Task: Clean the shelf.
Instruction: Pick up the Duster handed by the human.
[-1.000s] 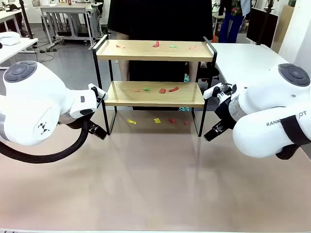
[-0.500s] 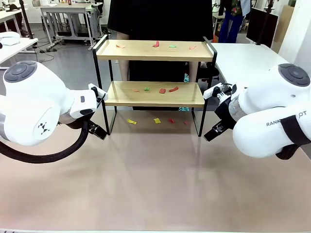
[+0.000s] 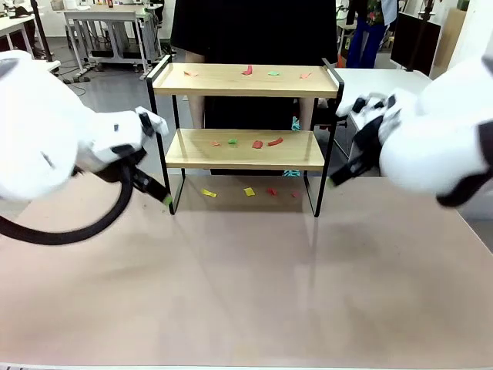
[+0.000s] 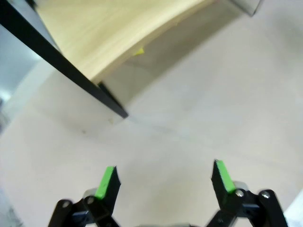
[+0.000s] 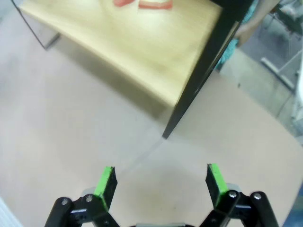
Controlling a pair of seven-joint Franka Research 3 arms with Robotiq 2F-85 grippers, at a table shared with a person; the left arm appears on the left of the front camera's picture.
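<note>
Beige table with shelf at far centre, coloured scraps on both boards and on the tabletop underneath. Left gripper wide open, holding nothing, just beside shelf's front-left leg, foot straight ahead. Right gripper wide open, holding nothing, near front-right leg, lower board ahead. Both apart from frame

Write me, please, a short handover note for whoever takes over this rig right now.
Shelf stands at the table's far side, a person behind it. Coloured scraps lie on its top board, lower board and the table beneath.
Left gripper: open, empty, by the left front leg.
Right gripper: open, empty, by the right front leg.
Done: nothing visibly. Left: clear all scraps.
</note>
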